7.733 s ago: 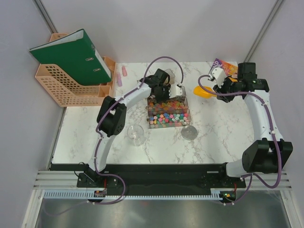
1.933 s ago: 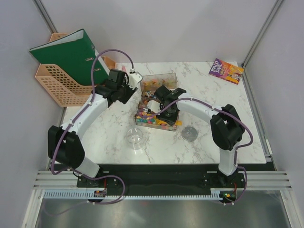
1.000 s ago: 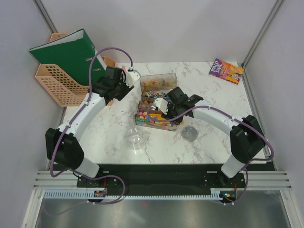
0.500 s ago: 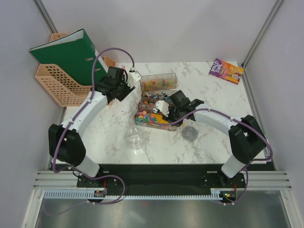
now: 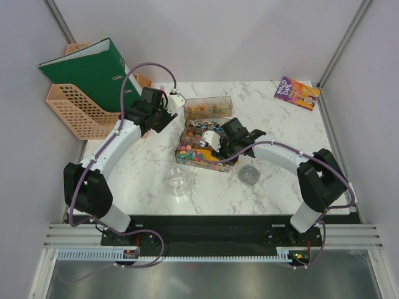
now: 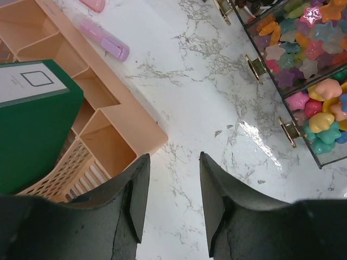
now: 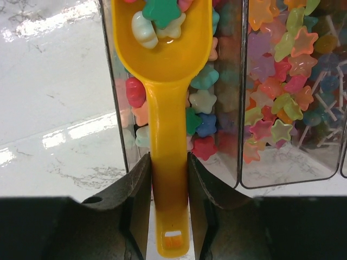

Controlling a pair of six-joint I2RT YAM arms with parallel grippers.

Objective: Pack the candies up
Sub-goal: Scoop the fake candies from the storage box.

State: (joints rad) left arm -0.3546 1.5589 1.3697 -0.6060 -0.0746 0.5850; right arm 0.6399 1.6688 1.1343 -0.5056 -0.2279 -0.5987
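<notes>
Few candies (image 7: 157, 16), three or four star and shell shapes, lie toward the far end of the scoop (image 7: 172, 65) bowl; the bulk fills the candy box (image 7: 240, 97). The clear cup (image 5: 177, 180) stands on the near side of the box, apart from it; it is empty. The right gripper (image 7: 169, 173) is clamped on the scoop handle, bowl over a box compartment. Risk, as judged: the handle pivots in the pinch on the way to the cup and the load spills onto the table (image 5: 280, 124). The left gripper (image 6: 173, 168), fingers apart and empty, hangs beyond the box's far-left corner. The cup is therefore unbraced, and a scoop bump could topple it.
</notes>
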